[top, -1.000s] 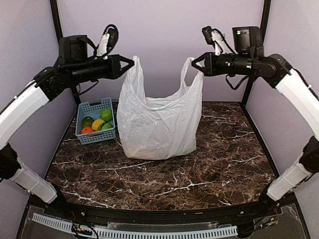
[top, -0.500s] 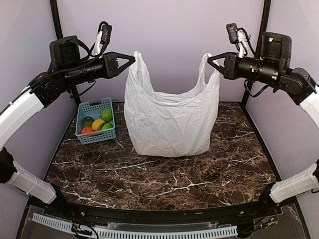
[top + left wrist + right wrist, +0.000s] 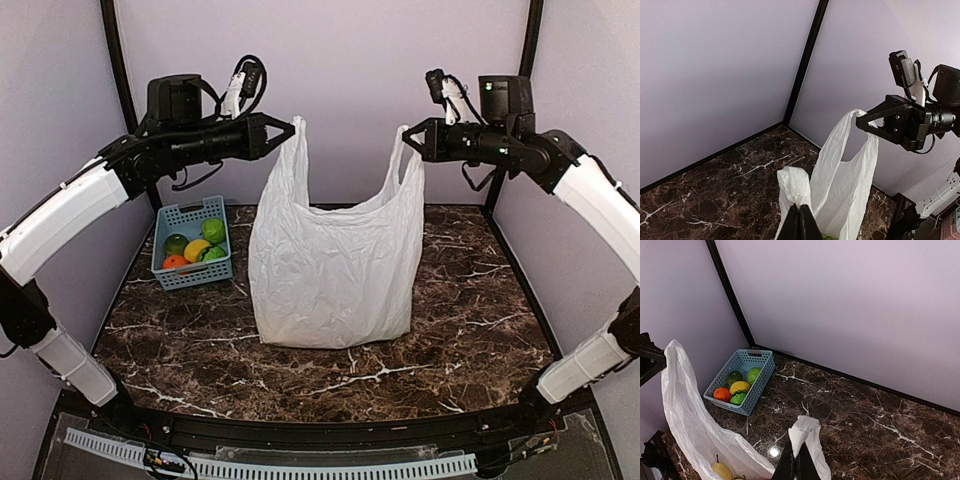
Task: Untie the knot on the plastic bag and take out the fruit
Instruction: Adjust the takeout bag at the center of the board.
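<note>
Lavender walls close in a dark marble table (image 3: 400,370). The left gripper (image 3: 288,128) and right gripper (image 3: 408,138) each pinch their jaws tight on one loop handle (image 3: 298,142) of the plastic bag (image 3: 335,260), which hangs below and between them, mouth spread. Untying looks done; emptying is in hand. The fruit (image 3: 722,470) lies deep beneath the right jaws. Next, probably, one arm must let go and reach in.

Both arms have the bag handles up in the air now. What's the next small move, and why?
Probably have the right gripper let go and dip into the plastic bag, while the left gripper holds its side up. The bag's mouth is pulled open between the two, and the right wrist view shows a tan-yellow fruit lying at the bottom, within that arm's line of sight.
</note>
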`<state>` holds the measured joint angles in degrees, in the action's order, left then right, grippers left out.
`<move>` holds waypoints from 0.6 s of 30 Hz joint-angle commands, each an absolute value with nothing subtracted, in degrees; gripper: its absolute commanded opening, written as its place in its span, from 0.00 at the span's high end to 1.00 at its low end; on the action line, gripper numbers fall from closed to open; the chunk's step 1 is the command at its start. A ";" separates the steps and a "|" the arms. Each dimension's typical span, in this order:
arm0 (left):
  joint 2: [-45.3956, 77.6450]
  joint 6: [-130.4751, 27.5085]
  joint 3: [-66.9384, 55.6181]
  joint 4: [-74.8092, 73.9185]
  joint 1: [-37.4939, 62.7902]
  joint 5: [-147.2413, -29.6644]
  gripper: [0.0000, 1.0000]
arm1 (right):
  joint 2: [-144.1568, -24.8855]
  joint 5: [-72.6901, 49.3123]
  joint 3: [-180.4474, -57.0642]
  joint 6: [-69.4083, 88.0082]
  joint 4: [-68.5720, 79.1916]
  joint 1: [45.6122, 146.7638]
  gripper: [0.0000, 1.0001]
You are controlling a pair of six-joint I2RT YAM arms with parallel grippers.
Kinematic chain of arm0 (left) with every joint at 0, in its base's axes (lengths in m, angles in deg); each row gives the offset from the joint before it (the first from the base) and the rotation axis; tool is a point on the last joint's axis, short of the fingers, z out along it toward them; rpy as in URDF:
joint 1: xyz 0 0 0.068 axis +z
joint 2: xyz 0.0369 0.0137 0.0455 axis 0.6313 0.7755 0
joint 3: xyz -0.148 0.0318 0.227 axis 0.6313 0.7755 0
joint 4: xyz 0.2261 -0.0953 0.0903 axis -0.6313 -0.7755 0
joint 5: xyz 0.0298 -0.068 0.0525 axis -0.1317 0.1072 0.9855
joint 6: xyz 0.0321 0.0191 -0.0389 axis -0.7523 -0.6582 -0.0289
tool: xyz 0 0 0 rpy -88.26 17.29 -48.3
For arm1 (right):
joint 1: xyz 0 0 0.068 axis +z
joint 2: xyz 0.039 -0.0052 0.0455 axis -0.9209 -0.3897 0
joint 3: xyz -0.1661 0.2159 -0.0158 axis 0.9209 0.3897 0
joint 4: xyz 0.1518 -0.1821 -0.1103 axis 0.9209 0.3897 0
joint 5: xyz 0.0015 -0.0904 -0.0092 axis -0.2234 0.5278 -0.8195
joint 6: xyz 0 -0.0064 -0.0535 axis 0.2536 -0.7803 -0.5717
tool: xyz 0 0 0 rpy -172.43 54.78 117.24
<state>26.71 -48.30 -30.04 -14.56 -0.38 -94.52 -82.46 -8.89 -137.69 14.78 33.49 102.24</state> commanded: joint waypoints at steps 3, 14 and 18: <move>34.10 -51.72 -40.85 -15.22 4.72 -97.04 0.99 | -88.80 -16.87 -149.23 14.44 28.13 97.36 1.00; 25.32 -53.53 -25.65 1.56 5.49 -104.08 0.99 | -77.17 -27.25 -130.87 20.15 24.47 96.94 1.00; 19.14 -47.55 -1.46 13.84 5.49 -106.30 0.99 | -68.09 -32.93 -106.26 28.92 16.45 98.04 1.00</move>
<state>23.85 -52.30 -17.76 0.59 5.76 -102.06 -72.24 -25.70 -123.39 19.98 22.98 97.02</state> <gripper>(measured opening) 0.009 0.004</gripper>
